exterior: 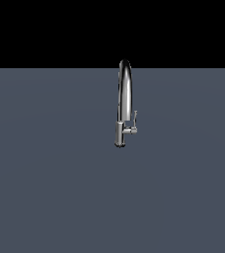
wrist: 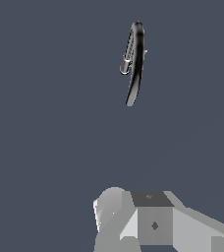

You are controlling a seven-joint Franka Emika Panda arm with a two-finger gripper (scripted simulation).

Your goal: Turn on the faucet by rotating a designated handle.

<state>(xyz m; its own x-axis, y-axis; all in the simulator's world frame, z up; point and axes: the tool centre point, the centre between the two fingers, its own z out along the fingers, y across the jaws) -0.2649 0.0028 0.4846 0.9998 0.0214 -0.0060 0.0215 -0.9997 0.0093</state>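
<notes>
The faucet is a tall chrome gooseneck tap standing on the grey floor near the middle of the exterior view. Its handle is a thin lever rising from a short side stub on the exterior view's right of the lower body. From the wrist view the faucet is seen from above and far off, with the handle's stub poking out beside it. Grey parts of my gripper fill the near edge of that view, well apart from the faucet. Whether its fingers are apart or together is unclear. The arm is absent from the exterior view.
A flat slate-grey floor spreads all around the faucet. Black background lies beyond its far edge.
</notes>
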